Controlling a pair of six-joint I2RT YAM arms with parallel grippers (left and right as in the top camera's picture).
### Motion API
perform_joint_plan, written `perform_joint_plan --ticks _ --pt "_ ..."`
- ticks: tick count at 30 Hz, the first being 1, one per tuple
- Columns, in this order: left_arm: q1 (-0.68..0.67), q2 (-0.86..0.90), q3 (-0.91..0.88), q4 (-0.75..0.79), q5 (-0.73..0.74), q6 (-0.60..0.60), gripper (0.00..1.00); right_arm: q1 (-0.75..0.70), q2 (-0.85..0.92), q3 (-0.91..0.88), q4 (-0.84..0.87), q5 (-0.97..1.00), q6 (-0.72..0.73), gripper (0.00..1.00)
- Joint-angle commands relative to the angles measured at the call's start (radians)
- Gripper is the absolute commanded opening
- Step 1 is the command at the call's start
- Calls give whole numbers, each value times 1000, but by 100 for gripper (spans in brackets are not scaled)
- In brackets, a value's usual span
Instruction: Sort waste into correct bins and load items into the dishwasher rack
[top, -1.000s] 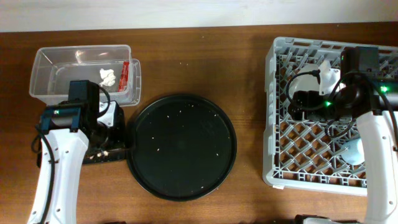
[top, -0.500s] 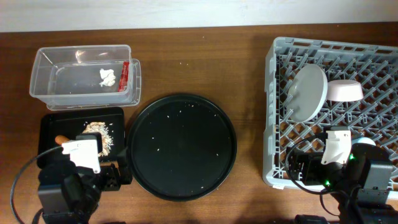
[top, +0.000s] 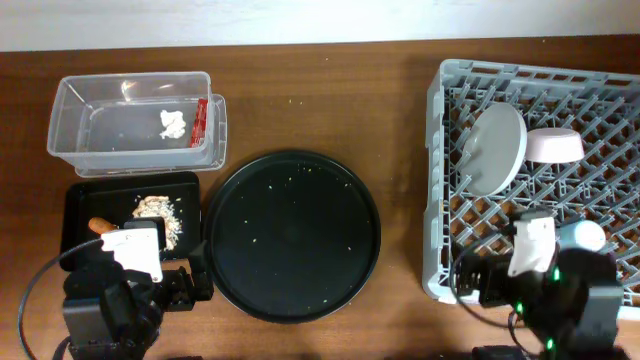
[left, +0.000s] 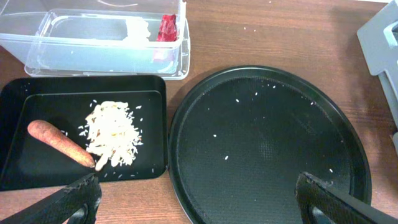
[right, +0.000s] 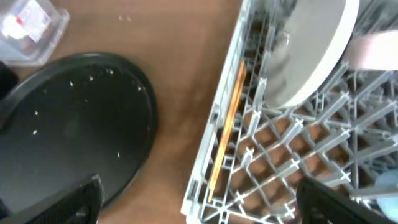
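The clear tub (top: 90, 135) holds the white tissue (top: 173, 123) and red wrapper (top: 201, 122). The shallow black tray (top: 75, 205) holds beige scraps (top: 158, 209) and the orange carrot piece (top: 100, 225); both also show in the left wrist view, scraps (left: 115, 134) and carrot (left: 59, 143). The grey rack (top: 440, 120) holds the plate (top: 497, 148) on edge, the white bowl (top: 555, 146) and the blue cup (top: 588, 236). My left gripper (top: 190, 285) (left: 199, 202) is open and empty above the shallow black tray. My right gripper (top: 470, 280) (right: 199, 202) is open and empty beside the rack's front left corner.
The large round black tray (top: 293, 235) lies in the middle with a few crumbs. Wooden chopsticks (right: 227, 124) lie in the rack (right: 249, 168) along its left wall, below the plate (right: 311, 56).
My left arm has risen above the shallow black tray, and my right arm has drawn back from over the rack to the table's front edge. The plate, bowl and scraps are now uncovered.
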Motion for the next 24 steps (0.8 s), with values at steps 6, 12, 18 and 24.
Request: perform_joint_plan --ticks 6,12,18,24 --pt "4 -5 -7 0 -4 12 99 112 -465 -603 686 26 7 98" --pt "4 -5 -7 0 -4 12 99 112 -498 -855 1056 264 -5 98" --pt "4 -5 -7 0 -4 12 99 111 -497 -855 943 256 -34 98" --pt "4 -5 -7 0 -4 12 99 111 -497 -855 943 256 -34 98"
